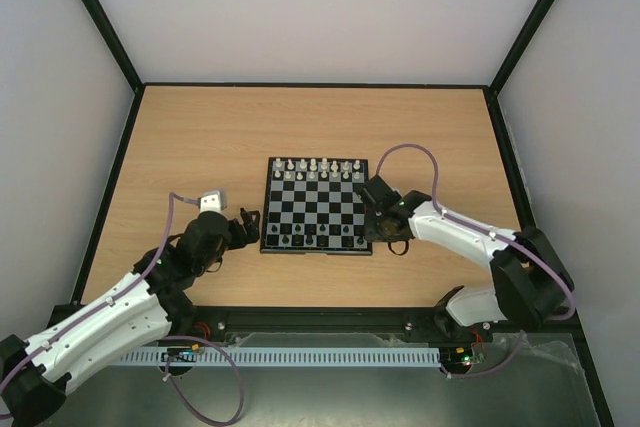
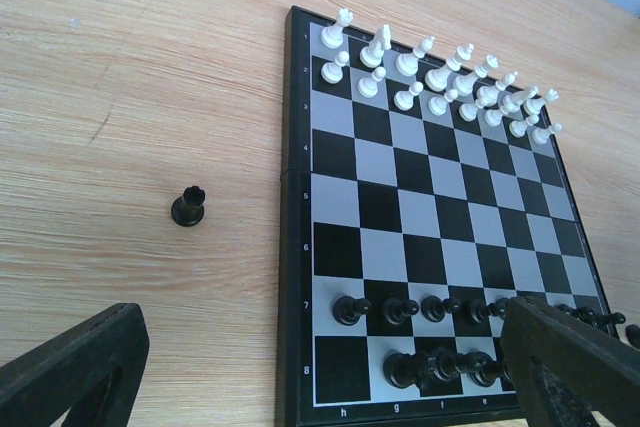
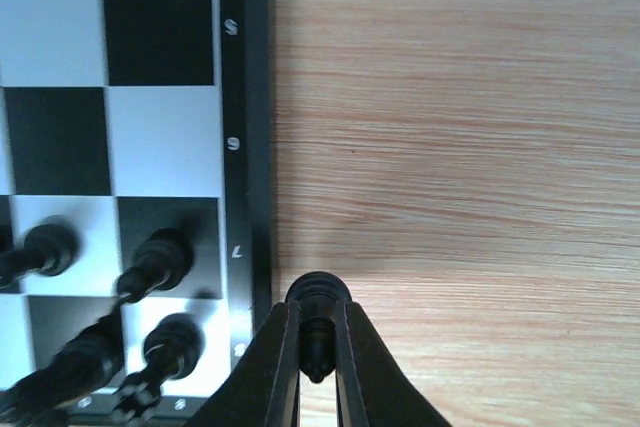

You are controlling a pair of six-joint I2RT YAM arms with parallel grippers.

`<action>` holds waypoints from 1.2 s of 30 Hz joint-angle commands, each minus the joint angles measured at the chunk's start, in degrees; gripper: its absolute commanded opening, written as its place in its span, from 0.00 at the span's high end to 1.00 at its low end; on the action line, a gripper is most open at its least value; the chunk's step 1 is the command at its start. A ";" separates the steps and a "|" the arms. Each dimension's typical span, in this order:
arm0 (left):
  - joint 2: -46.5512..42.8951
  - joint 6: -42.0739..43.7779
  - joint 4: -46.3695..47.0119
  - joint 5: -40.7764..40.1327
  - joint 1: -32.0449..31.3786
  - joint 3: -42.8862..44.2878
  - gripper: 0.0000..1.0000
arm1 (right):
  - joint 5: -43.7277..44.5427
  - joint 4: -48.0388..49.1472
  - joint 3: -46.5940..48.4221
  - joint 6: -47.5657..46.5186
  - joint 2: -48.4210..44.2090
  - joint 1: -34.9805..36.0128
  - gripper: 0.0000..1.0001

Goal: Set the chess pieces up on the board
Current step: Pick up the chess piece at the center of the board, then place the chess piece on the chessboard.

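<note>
While the right gripper [image 3: 316, 342] pinches a black piece [image 3: 317, 295] off the board [image 3: 245, 147]'s four o'clock corner, seating it likely comes next; left gripper [image 1: 243, 225] gapes empty.

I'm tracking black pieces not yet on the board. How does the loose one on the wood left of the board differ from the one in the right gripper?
The loose black piece stands upright on the table, untouched; the gripped black piece is clamped in the right gripper. The loose piece sits beside the left edge of the board, the gripped piece beside its right edge. Both are black and off the squares.
</note>
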 commanded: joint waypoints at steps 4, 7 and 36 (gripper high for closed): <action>1.56 -0.30 0.85 -0.87 -0.13 -0.20 0.01 | 0.63 -9.35 6.57 -0.05 -6.32 5.05 0.98; 2.34 -0.32 1.28 -1.25 -0.15 -0.10 0.00 | 0.41 -10.99 9.41 0.24 -5.82 8.76 0.98; 4.39 -0.84 2.26 -2.33 -0.15 0.16 0.01 | -1.69 -3.55 15.69 -1.35 12.32 16.92 0.98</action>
